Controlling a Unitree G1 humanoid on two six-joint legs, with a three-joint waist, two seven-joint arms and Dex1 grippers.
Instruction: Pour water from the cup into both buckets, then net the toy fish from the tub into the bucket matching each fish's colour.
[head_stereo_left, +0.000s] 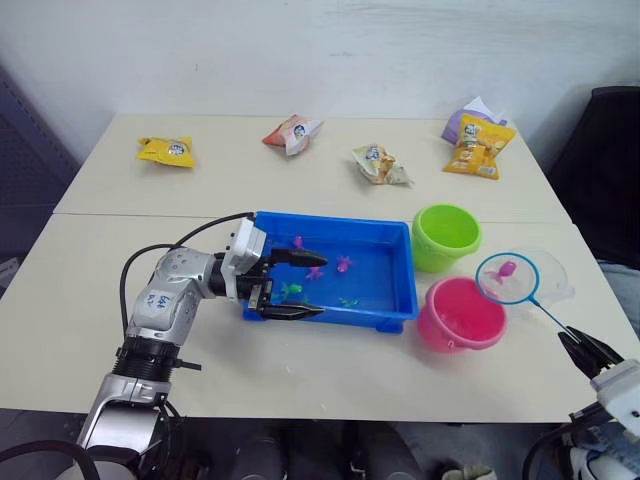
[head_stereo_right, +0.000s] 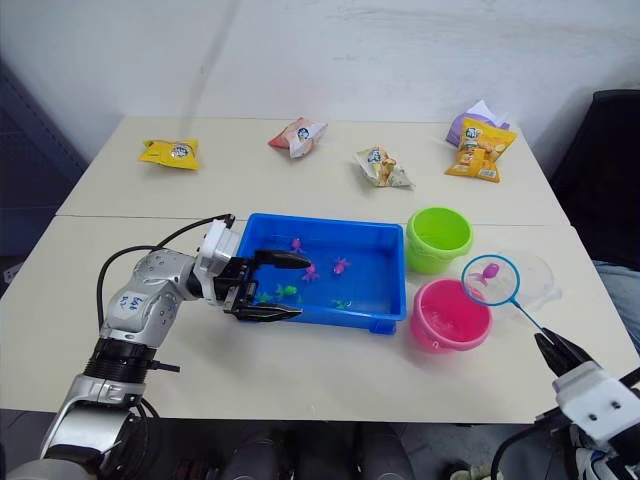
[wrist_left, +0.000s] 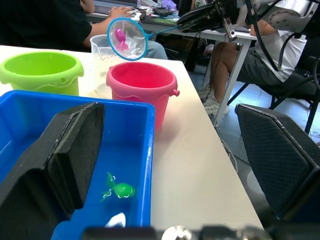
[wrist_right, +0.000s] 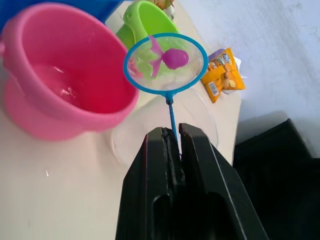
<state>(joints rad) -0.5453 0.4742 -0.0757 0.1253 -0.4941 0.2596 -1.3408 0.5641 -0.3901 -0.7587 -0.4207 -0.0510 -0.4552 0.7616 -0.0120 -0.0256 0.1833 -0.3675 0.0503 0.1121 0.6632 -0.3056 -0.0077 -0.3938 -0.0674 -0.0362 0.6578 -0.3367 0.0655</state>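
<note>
**Listener:** Where is the net, and what is in it?

**Robot:** My right gripper (wrist_right: 170, 136) is clenched on the net's thin handle. The net (head_stereo_left: 509, 278), a light blue round hoop with fine see-through mesh, hangs above the far right rim of the pink bucket (head_stereo_left: 461, 314). One pink fish (wrist_right: 171, 58), smooth and glossy plastic, lies in the mesh.

**Listener:** And the buckets?

**Robot:** The pink bucket is a small round pail with water glinting inside. The lime green bucket (head_stereo_left: 446, 237) stands just behind it, the same shape. The clear cup (head_stereo_left: 553, 275) sits to the right of the pink bucket, partly behind the hoop.

**Listener:** What about the tub?

**Robot:** The tub (head_stereo_left: 395, 290) is a shallow bright blue rectangular tray, just left of both buckets. Several small pink and green fish lie in it, one green fish (wrist_left: 118, 189) near the front wall.

**Listener:** Your other hand?

**Robot:** My left gripper (head_stereo_left: 301, 285) is released, its textured black fingers spread wide across the tub's left end, one finger over the water and one just outside the front wall.

**Listener:** Anything else?

**Robot:** Crinkled snack packets (head_stereo_left: 167, 150) lie along the far side of the pale table (head_stereo_left: 90, 330).
</note>
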